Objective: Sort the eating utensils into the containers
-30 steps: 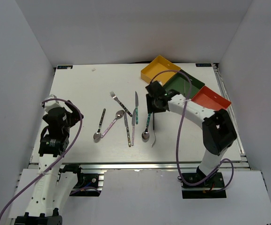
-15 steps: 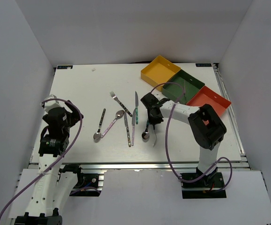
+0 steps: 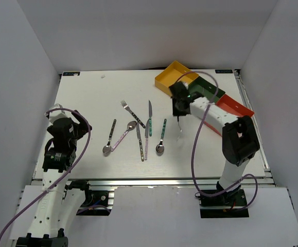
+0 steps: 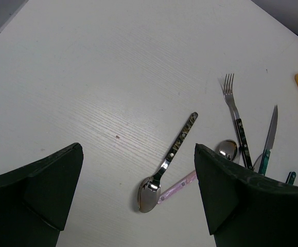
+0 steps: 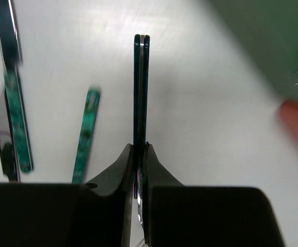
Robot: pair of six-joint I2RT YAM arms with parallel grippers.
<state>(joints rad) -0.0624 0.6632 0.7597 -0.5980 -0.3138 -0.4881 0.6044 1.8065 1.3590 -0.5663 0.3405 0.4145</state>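
The right gripper [image 3: 178, 106] has risen from the white surface [image 3: 87, 103] and swung toward the shallow square yellow tray [image 3: 175, 77]. It is clamped tight on a slim teal-handled metal utensil [image 5: 141, 87], which hangs in the air just in front of that tray's near corner. The other coloured-handled forks, knives and spoons [image 3: 160, 149] lie scattered on the surface, left of the yellow tray and nearer the arms. Far left of the tray, the left gripper [image 4: 137, 159] hovers wide open, holding nothing.

Utensils [image 3: 132, 125] lie clustered mid-table; one teal-handled utensil [image 5: 141, 87] is held up near the yellow-green-red trays [image 3: 173, 76]
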